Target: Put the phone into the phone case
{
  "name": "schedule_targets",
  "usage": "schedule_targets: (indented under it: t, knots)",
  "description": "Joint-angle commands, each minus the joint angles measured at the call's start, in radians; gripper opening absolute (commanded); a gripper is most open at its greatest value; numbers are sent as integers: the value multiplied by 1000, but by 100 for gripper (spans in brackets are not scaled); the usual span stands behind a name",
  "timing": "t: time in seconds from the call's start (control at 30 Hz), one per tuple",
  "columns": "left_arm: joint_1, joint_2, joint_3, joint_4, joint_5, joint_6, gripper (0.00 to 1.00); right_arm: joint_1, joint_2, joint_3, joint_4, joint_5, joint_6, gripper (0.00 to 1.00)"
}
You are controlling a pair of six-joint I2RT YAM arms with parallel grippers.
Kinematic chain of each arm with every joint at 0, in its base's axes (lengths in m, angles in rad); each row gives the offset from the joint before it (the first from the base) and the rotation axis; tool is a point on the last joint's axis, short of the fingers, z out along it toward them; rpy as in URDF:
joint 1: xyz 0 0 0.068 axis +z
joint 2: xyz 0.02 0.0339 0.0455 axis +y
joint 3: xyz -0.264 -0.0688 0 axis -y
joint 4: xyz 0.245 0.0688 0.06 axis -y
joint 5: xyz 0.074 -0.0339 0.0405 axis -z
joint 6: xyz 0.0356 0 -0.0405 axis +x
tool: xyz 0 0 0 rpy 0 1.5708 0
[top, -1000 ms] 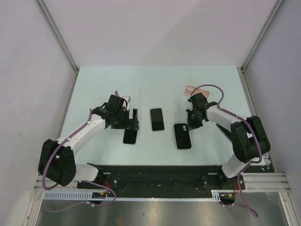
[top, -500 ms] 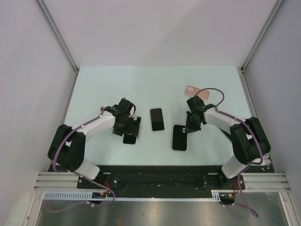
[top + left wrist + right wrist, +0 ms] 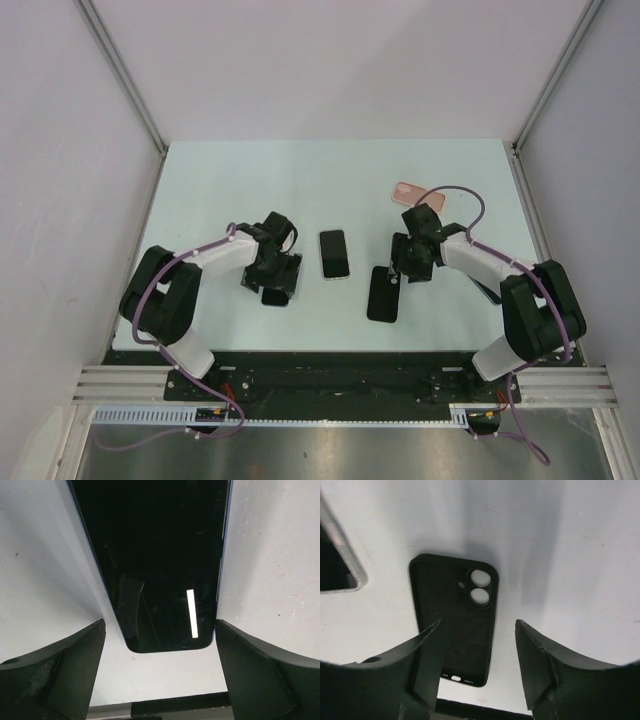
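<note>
A black phone [image 3: 160, 555] with a blue rim lies screen up on the table. My left gripper [image 3: 160, 624] is low over its near end, jaws open, one finger on each side of it. From above only that phone's near end [image 3: 272, 297] shows under the left gripper [image 3: 278, 272]. The black phone case [image 3: 457, 615] lies inside up on the table, camera holes at its far end. My right gripper [image 3: 479, 622] hangs open just above the case [image 3: 382, 295], holding nothing.
A second phone [image 3: 334, 254] with a silver rim lies between the two arms, and its corner [image 3: 337, 555] shows at the left of the right wrist view. A pink case [image 3: 418, 195] lies at the back right. Side walls enclose the table [image 3: 300, 180].
My right gripper has opened, and the black case has slid slightly nearer and left. My left gripper has dropped over the dark phone and its jaws have narrowed slightly.
</note>
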Motion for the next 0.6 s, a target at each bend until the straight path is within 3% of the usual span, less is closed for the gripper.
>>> schedule_targets:
  t: [0.0,0.1,0.13,0.17,0.4,0.57]
  knots:
    - [-8,21,44,-20,-39,-3,92,4,-113,2,-2,-3,4,63]
    - [-8,27,44,-20,-38,-7,90,3,-163,-1,9,-17,-12,67]
    - [-8,28,42,-15,-35,-9,89,1,-176,-4,13,-26,-18,72]
    - [-8,31,42,-17,-27,-9,88,3,-189,-16,32,-43,-22,99]
    - [-9,45,24,1,13,-17,79,6,-327,-67,122,-86,-18,100]
    - [-14,29,-12,31,83,-44,71,18,-320,-76,197,-98,135,100]
